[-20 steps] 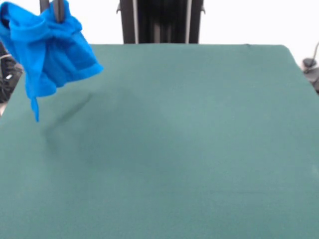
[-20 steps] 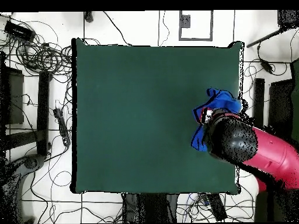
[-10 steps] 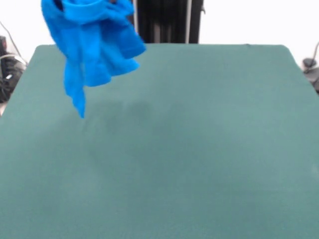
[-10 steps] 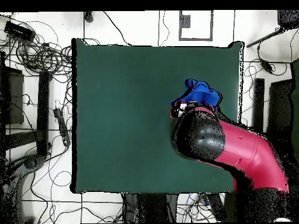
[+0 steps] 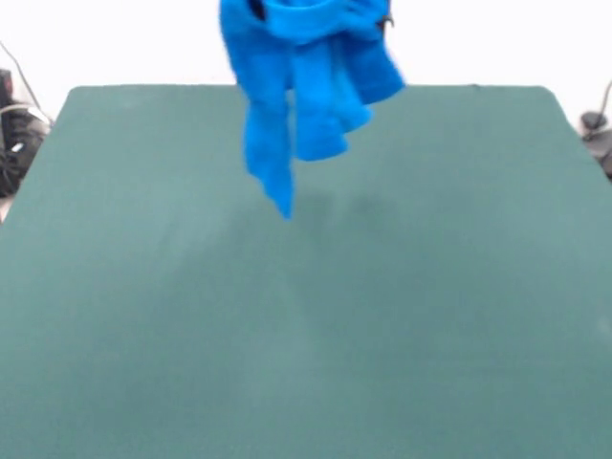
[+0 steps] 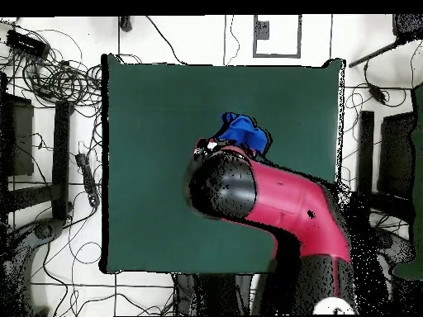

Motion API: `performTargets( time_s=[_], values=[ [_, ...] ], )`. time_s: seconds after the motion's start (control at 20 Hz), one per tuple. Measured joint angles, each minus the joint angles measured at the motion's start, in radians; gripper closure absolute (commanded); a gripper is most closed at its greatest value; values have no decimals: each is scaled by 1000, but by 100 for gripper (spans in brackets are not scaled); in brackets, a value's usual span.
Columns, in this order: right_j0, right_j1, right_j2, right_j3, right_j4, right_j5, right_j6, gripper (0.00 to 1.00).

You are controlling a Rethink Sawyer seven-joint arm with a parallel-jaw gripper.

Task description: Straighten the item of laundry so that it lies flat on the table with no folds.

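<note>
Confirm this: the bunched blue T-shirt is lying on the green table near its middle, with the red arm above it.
Not lying. The front view shows the blue T-shirt hanging bunched in the air, clear of the green table. The rest holds: the overhead view shows the red arm above it, near the table's middle.

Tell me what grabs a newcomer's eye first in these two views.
First, the bright blue T-shirt, bunched and dangling in the air from the front view's top edge, one strip hanging lowest and nothing touching the green table. From overhead, the bulky red and black arm sweeps in over the table from the bottom right, with the shirt's blue peeking out beyond its tip.
</note>
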Motion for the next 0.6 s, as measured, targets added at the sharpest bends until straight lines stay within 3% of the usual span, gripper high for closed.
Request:
performTargets(
  time_s=[0.35, 0.6],
  values=[
    [145, 46, -65, -79, 48, 38, 201, 100],
    [199, 83, -92, -128, 60, 40, 303, 100]
  ],
)
